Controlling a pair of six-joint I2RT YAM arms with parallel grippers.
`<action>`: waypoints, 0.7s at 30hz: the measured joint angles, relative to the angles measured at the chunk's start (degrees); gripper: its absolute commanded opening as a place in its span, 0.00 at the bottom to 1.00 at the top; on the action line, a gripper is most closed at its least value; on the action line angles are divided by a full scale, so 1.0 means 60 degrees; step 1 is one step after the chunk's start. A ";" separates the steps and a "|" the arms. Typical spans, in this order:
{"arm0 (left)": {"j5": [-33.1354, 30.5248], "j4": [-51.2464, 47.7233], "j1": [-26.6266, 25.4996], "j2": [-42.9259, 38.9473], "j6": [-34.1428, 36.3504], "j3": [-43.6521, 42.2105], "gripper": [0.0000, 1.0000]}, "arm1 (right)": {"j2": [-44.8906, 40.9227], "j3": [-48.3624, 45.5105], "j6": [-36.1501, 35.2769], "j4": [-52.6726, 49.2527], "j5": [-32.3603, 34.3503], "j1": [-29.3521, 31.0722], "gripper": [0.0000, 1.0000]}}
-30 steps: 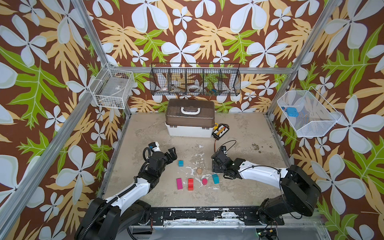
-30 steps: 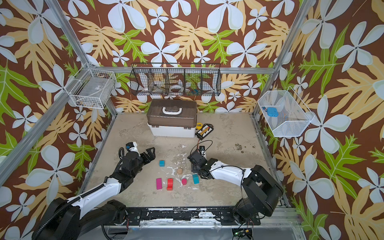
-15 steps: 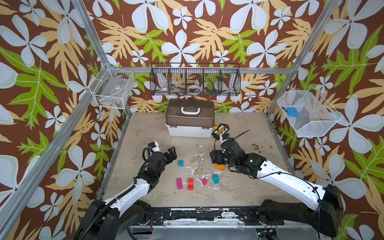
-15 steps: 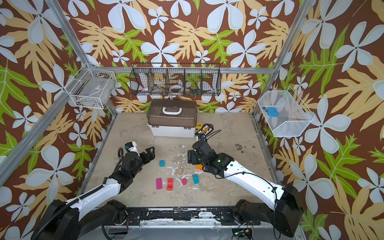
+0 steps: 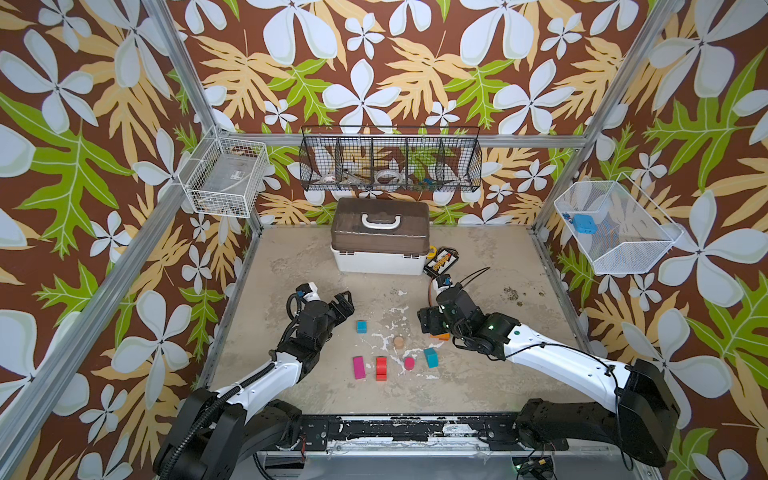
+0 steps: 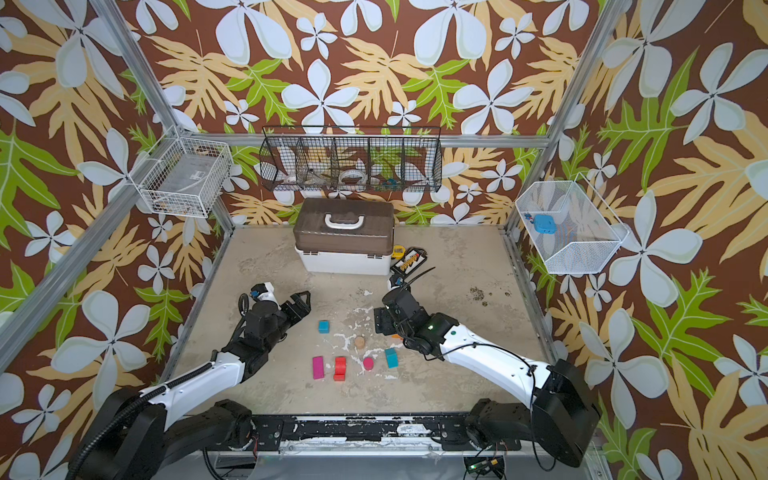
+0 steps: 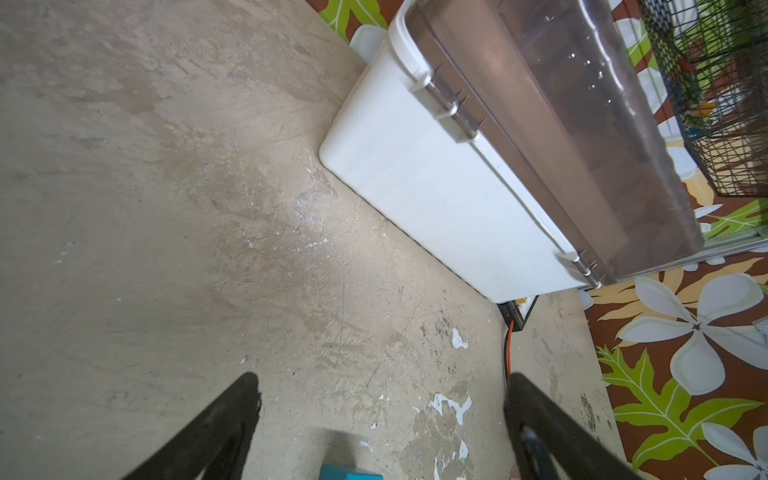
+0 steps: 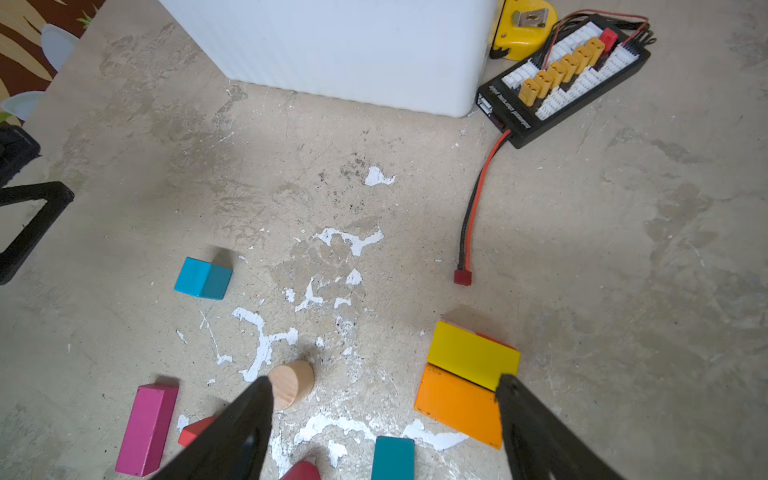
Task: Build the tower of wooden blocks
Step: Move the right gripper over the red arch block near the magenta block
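Both grippers hang open over the sandy floor. Loose wood blocks lie between them: a teal cube (image 5: pixel 361 326) (image 8: pixel 203 277), a tan cylinder (image 5: pixel 399 341) (image 8: pixel 291 384), a magenta bar (image 5: pixel 359 367), a red block (image 5: pixel 380 368), a pink cylinder (image 5: pixel 409 363) and a teal block (image 5: pixel 431 357). The tower is a low pile: a yellow block (image 8: pixel 471 355) lies against an orange slab (image 8: pixel 459 405). My right gripper (image 5: pixel 430 322) (image 8: pixel 382 386) hovers over that pile, holding nothing. My left gripper (image 5: pixel 345 305) (image 7: pixel 382 386) is just left of the teal cube (image 7: pixel 351 473), also holding nothing.
A white box with a brown lid (image 5: pixel 380 243) stands at the back. Beside it lie a yellow tape measure (image 8: pixel 521 23) and a black connector board (image 8: pixel 565 79), whose wire ends in a red plug (image 8: pixel 463 276). Wire baskets (image 5: pixel 390 164) hang on the walls.
My right arm has lifted off the floor and stretched out, and the orange slab now shows under its gripper. The left arm has hardly moved.
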 measured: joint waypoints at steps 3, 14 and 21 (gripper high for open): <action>-0.0015 0.0135 0.0000 -0.0215 -0.0004 -0.0255 0.97 | 0.0047 -0.0219 -0.0036 0.0372 -0.0047 0.0444 0.84; -0.0299 -0.0069 0.0004 -0.0692 0.0044 -0.0313 0.99 | 0.1679 0.0415 -0.0546 0.1126 0.0849 0.2896 0.78; -0.0415 -0.0073 0.0015 -0.0834 0.0044 -0.0350 0.99 | 0.2674 0.1002 -0.0652 0.1060 0.0863 0.3180 0.76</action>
